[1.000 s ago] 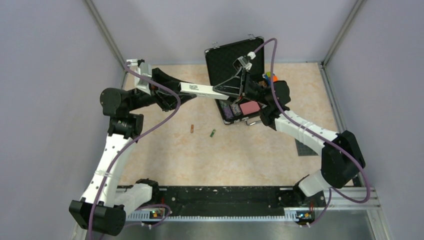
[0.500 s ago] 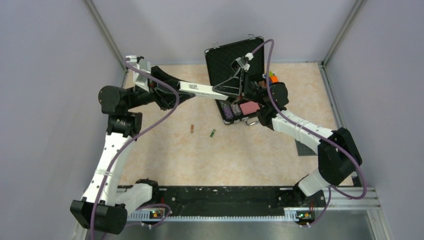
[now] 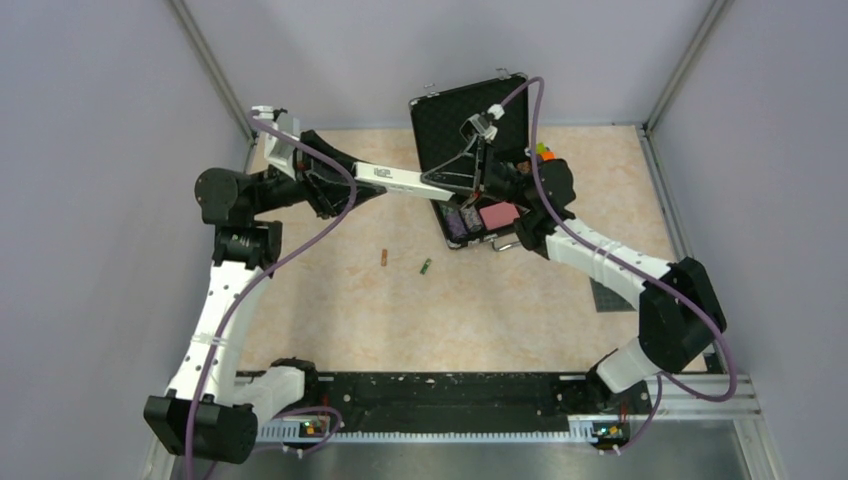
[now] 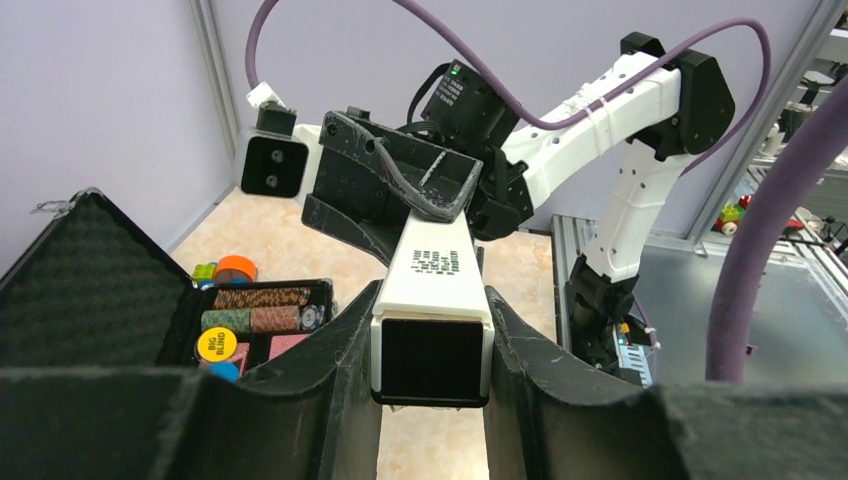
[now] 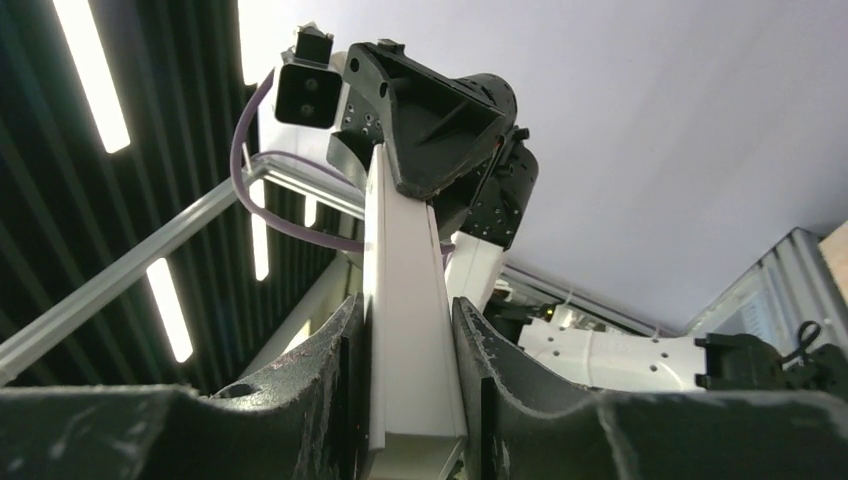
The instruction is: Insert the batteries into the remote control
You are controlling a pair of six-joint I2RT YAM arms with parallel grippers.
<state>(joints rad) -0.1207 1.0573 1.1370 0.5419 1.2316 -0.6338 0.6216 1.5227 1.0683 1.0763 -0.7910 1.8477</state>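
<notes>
The white remote control (image 3: 400,181) hangs in the air between both arms, above the back of the table. My left gripper (image 3: 352,180) is shut on its left end; the left wrist view shows that dark end (image 4: 432,360) clamped between the fingers. My right gripper (image 3: 447,181) is shut on its right end, seen between the fingers in the right wrist view (image 5: 405,300). The brownish-red battery (image 3: 383,258) and the green battery (image 3: 425,265) lie on the table below, apart from both grippers.
An open black case (image 3: 470,105) with poker chips (image 4: 262,308) and a pink pad stands at the back right, under the right gripper. Coloured toy pieces (image 3: 541,153) lie beside it. A grey baseplate (image 3: 610,296) lies at the right edge.
Both arms have shifted slightly to the left and back with the remote held between them. The batteries have not moved.
</notes>
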